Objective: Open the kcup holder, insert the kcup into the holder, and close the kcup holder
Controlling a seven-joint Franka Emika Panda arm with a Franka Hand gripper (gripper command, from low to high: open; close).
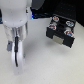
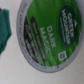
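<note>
In the exterior view, the Panda arm [image 1: 15, 37] is hanging over the white surface [image 1: 45, 62] on the exterior view's left, well apart from the kcup holder [image 1: 61, 30], whose drawer appears to be standing open with pods showing. The jaws are hidden there, so their state cannot be told. In the wrist view, the kcup [image 2: 50, 35] is filling the frame, its green Dark Magic lid facing the camera, beside a teal object [image 2: 5, 30]. Judging from this, the arm should be centring squarely over the lid before descending.

A plain pale table [image 1: 37, 67] under even light, dark backdrop [image 1: 45, 4] behind
</note>
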